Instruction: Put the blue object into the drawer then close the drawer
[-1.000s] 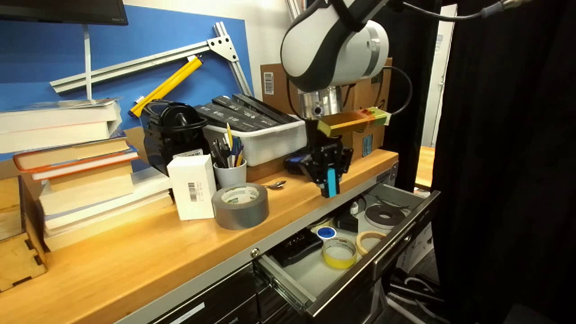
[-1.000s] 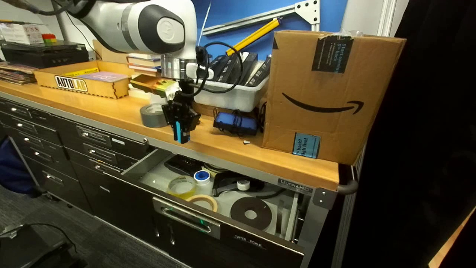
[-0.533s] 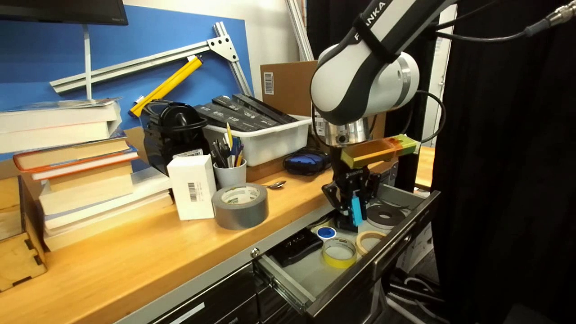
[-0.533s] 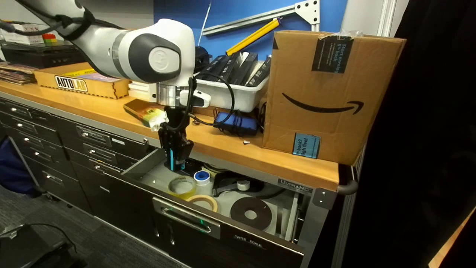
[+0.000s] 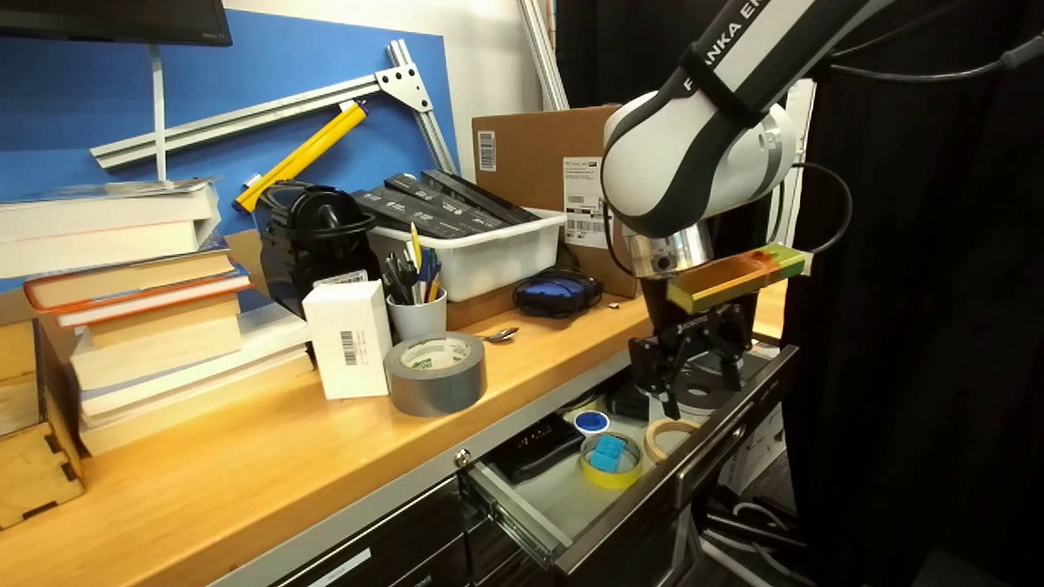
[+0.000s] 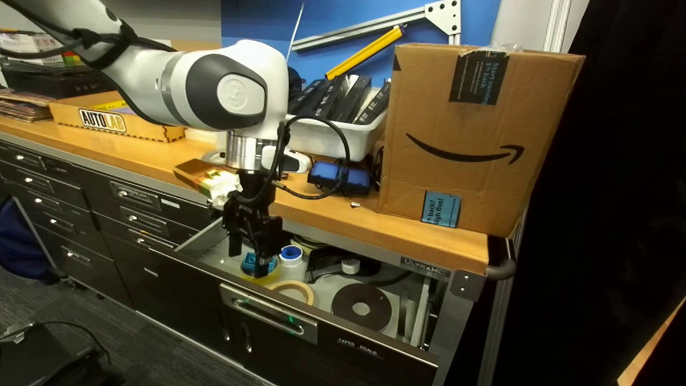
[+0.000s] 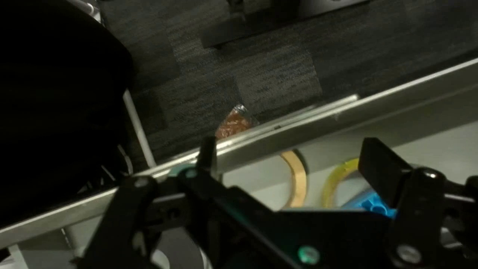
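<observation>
Wrist view shows my pincer [image 7: 290, 155] with its fingers spread wide and nothing held between them. It hangs above and to one side of the yellow tape ring [image 5: 612, 478], apart from it. The blue object [image 5: 607, 453] sits inside that ring; half a second ago I had it gripped, so the release is what has just changed. Whether it lies flat or leans on the rim, I can't tell. The tan tape ring [image 5: 652, 441] lies just beside the yellow tape ring, and both are within the drawer [image 5: 555, 505], pulled out in both exterior views. That leaves, as I judge it, the putting-in done and only the closing to do. Next I'd lift the pincer clear of the yellow tape ring and come round to push on the drawer's front. If the blue object stands proud of the rim, it might catch under the tabletop [image 5: 245, 465].
</observation>
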`<state>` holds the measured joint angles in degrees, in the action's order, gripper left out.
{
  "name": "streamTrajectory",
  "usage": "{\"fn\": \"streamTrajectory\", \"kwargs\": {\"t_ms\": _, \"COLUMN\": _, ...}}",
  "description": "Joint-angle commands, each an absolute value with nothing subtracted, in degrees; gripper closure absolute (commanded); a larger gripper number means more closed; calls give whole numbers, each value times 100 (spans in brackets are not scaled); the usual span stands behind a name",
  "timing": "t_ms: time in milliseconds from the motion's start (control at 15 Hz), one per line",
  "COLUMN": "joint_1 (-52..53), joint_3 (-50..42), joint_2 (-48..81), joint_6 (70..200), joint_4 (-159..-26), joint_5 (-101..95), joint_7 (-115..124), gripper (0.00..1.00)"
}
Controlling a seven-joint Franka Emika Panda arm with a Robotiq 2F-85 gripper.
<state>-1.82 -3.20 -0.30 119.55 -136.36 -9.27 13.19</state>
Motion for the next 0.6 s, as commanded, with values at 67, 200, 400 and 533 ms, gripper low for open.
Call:
{"fn": "streamTrajectory", "kwargs": {"t_ms": 67, "joint_1": -316, "joint_3": -384, "joint_2": -250, "joint_6": 11465, "joint_4": -14046, "joint_5": -1218, "joint_7": 939, "gripper": 0}}
{"fn": "streamTrajectory", "kwargs": {"t_ms": 200, "joint_1": -306, "joint_3": -364, "joint_2": -140, "joint_6": 11476, "joint_4": -14166, "joint_5": -1259, "joint_7": 892, "gripper": 0}}
{"fn": "streamTrajectory", "kwargs": {"t_ms": 400, "joint_1": -231, "joint_3": -273, "joint_2": -22, "joint_6": 11672, "joint_4": -14384, "joint_5": -1573, "joint_7": 1139, "gripper": 0}}
{"fn": "streamTrajectory", "kwargs": {"t_ms": 533, "joint_1": -162, "joint_3": -193, "joint_2": 37, "joint_6": 11922, "joint_4": -14510, "joint_5": -1829, "joint_7": 1405, "gripper": 0}}
